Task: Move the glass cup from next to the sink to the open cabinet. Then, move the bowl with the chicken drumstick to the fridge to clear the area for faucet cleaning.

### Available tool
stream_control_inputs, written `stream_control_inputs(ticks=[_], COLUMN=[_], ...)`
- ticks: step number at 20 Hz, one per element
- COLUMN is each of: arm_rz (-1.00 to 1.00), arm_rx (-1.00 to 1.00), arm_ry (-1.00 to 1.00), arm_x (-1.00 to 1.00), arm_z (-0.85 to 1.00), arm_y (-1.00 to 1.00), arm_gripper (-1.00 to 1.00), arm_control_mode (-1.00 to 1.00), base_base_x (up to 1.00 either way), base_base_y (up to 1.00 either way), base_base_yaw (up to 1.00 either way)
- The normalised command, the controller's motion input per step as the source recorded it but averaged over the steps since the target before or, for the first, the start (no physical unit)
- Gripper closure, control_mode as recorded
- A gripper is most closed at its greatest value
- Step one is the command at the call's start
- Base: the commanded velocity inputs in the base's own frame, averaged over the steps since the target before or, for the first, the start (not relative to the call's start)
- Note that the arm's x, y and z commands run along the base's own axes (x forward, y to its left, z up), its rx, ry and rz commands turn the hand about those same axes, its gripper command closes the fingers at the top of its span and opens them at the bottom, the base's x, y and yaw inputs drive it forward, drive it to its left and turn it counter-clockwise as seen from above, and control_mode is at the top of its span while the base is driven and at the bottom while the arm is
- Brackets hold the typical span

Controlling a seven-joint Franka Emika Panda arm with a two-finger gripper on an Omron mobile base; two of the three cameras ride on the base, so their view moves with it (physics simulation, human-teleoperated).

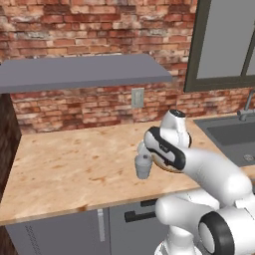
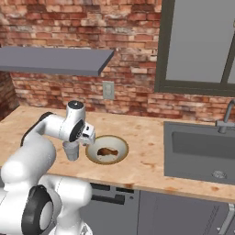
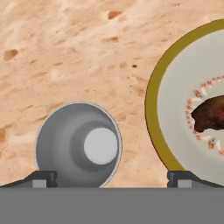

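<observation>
Claw (image 3: 111, 177) spread wide, holding nothing, hovers over the worktop (image 1: 69, 164) with the upright glass cup (image 3: 78, 144) near 1 fingertip (probably lining up a grasp), bowl (image 2: 107, 149) with chicken drumstick (image 2: 108, 151) just beside it.

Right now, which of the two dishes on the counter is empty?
The glass cup, the small pale one under the open gripper, holds nothing. The wide gold-rimmed bowl beside it carries a brown chicken drumstick.
</observation>
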Motion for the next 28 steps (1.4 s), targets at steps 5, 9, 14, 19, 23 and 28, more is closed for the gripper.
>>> stream_control_inputs(ticks=[5, 9, 14, 19, 23, 28], arm_rz=[0.0, 0.0, 0.0, -0.01, -0.01, -0.02], arm_rx=[0.0, 0.0, 0.01, 0.04, 0.02, 0.02], arm_ry=[0.1, 0.03, 0.0, -0.03, -0.04, -0.04], arm_x=[0.0, 0.0, 0.0, 0.0, 0.0, 0.0], arm_z=[-0.37, -0.28, -0.13, -0.06, -0.08, -0.14], arm_y=[0.0, 0.0, 0.0, 0.0, 0.0, 0.0], arm_gripper=[-1.0, -1.0, -1.0, -1.0, -1.0, -1.0], arm_control_mode=[-1.0, -1.0, -1.0, -1.0, -1.0, -1.0], base_base_x=[0.0, 0.0, 0.0, 0.0, 0.0, 0.0], base_base_y=[0.0, 0.0, 0.0, 0.0, 0.0, 0.0], base_base_yaw=[0.0, 0.0, 0.0, 0.0, 0.0, 0.0])
